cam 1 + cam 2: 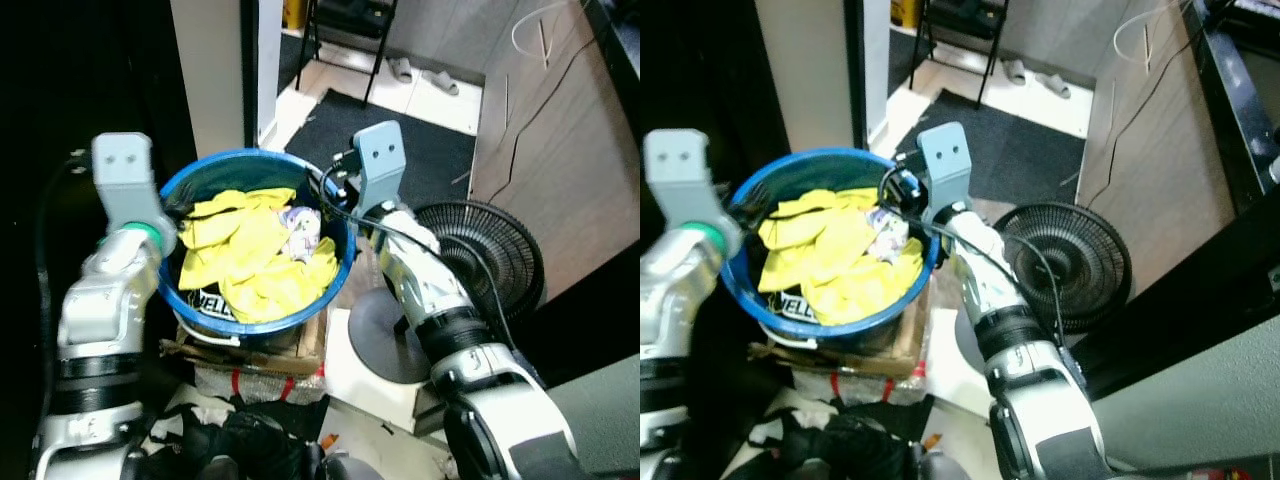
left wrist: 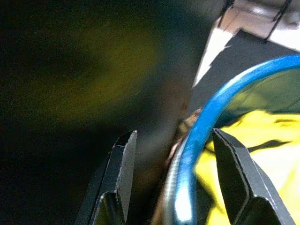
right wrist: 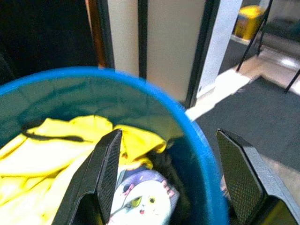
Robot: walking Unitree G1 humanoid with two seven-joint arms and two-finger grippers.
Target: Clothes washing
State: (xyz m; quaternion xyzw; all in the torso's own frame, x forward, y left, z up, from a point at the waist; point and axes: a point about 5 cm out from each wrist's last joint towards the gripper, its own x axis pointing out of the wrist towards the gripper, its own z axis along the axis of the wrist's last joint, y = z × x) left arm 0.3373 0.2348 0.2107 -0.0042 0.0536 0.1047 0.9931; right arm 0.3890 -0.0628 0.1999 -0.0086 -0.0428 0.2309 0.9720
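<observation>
One blue basket (image 1: 345, 262) is seen low in the centre of the head views, sat on a flattened cardboard box (image 1: 300, 352) over a plastic-wrapped bundle (image 1: 262, 382). It is packed with yellow clothing (image 1: 255, 255); a pale printed garment (image 1: 300, 228) with a cartoon face is tucked against the right-hand wall, and a black piece with white lettering (image 1: 215, 304) is partly buried at the near edge, lettering cut off. The basket's base is hidden by its own bulge. The left gripper (image 2: 176, 159) is set over the left rim: fingers apart, one finger (image 2: 123, 161) outside the blue rim, one inside above the yellow cloth, no clear clamping seen. The left side of that wrist view is dark and blurred, nothing resolvable there. The right gripper (image 3: 173, 164) is placed at the right rim, fingers spread wide either side of it, one inside by the printed garment, one outside over the dark mat (image 3: 262, 112); contact with the rim cannot be told. Further out: one black floor fan (image 1: 487, 250) standing just right of the basket behind the right arm, its round base partly covered by the forearm; two slippers (image 1: 425, 75) on the pale floor beyond the mat; chair legs (image 1: 345, 45) cut off at the top edge; dark items (image 1: 240, 440) heaped at the bottom, not identifiable.
</observation>
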